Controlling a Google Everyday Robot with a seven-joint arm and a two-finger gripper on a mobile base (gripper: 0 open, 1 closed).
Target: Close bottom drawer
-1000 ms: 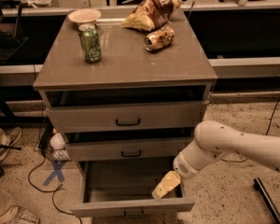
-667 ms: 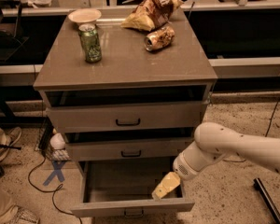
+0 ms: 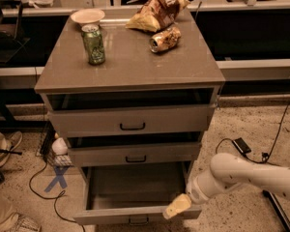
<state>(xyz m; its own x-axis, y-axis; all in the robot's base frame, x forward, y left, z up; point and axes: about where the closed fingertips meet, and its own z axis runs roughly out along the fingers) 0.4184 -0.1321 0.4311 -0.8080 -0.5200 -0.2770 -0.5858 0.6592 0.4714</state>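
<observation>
Because the bottom drawer (image 3: 111, 217) is pulled far out of the cabinet, the camera view looks right down into its grey box, and nothing shows inside it. It is the lowest of three drawers, close to the floor. A small dark handle (image 3: 138, 221) sits in the middle of its flat front. The middle drawer (image 3: 135, 154) and the top drawer (image 3: 130, 121) above it stick out only a little.

The gripper (image 3: 178, 206) is at the right end of the bottom drawer's front, at its top edge. It looks like it touches the front there, or is just beside it. I cannot tell if the gripper is open or closed.

I think the drawer is stiff and hard, so it will not bend or break when pushed. With nothing in it, it should be light and slide in easily. No hold is needed to close it; a flat push on the front will do. A push near the middle, by the handle, seems best. A push on one end could make it go crooked and stick.

On the worktop (image 3: 130, 66) stand a green can (image 3: 94, 44) and a small bowl (image 3: 87, 16), with a chip bag (image 3: 157, 12) and a lying can (image 3: 164, 39). A hard slam could shake them.
</observation>
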